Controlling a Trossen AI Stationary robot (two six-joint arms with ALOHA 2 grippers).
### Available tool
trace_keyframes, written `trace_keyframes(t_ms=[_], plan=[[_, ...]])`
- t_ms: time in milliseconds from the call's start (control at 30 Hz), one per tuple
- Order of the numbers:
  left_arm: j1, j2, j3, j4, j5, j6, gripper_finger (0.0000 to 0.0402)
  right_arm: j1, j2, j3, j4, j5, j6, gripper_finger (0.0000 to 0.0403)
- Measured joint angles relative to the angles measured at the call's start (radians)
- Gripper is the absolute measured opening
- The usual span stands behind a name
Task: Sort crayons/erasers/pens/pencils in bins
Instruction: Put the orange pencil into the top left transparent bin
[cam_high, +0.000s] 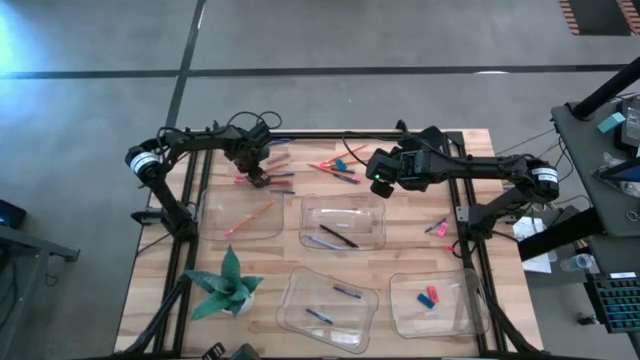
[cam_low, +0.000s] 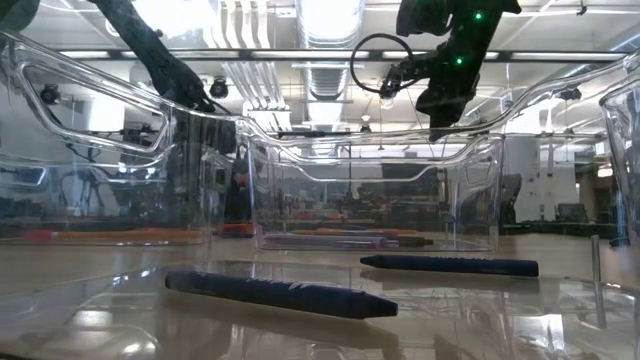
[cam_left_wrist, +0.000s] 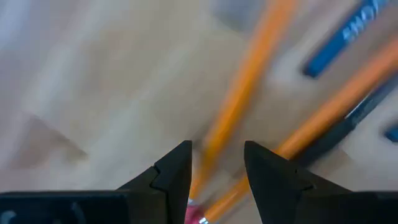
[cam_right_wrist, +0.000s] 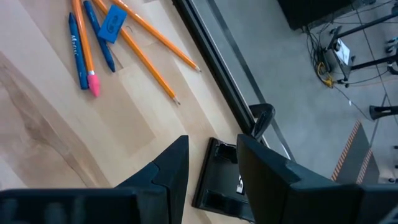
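left wrist view, orange pencil (cam_left_wrist: 239, 102) lengthwise between left gripper (cam_left_wrist: 216, 165) fingers

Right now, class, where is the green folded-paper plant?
In the high view, the paper plant stands at the table's near-left corner, left of the bin holding short blue sticks.

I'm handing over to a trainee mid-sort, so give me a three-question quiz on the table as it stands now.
1. True or false: the left gripper is low over the loose pencils, jaws open astride one.
2. Which bin holds the two erasers? A: the one beside the paper plant. B: the near-right bin. C: the far-left bin.
3. Fill in: the right gripper hangs over the table's ____ edge.

Key
1. True.
2. B.
3. Far; its wrist view shows the frame rail and floor past its open fingers.
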Motion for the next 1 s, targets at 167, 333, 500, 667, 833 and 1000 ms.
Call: trace_keyframes(t_ms=[167,333,500,667,833,1000], plan=[[-0.002,-0.021,-0.001,-0.012,-0.001,0.012,0.0134,0.000,0.000,0.000,0.000,0.000,-0.001,0.0128],[-0.001,-0.016,-0.004,0.018,-0.007,0.012,0.0134,0.000,0.000,0.000,0.000,0.000,-0.001,0.0128],[-0.001,0.018,-0.002,0.027,-0.003,0.013,0.0130,0.000,0.000,-0.006,0.000,0.000,-0.001,0.0128],[-0.001,0.050,-0.001,0.020,0.006,0.019,0.0089,0.000,0.000,-0.008,-0.001,0.000,-0.001,0.0128],[-0.002,0.031,0.006,0.019,0.012,0.021,0.0016,0.000,0.000,-0.008,0.000,0.000,-0.001,0.0128],[0.001,-0.010,0.016,0.027,-0.017,0.017,0.0012,0.000,0.000,-0.008,0.000,0.000,-0.001,0.0128]])
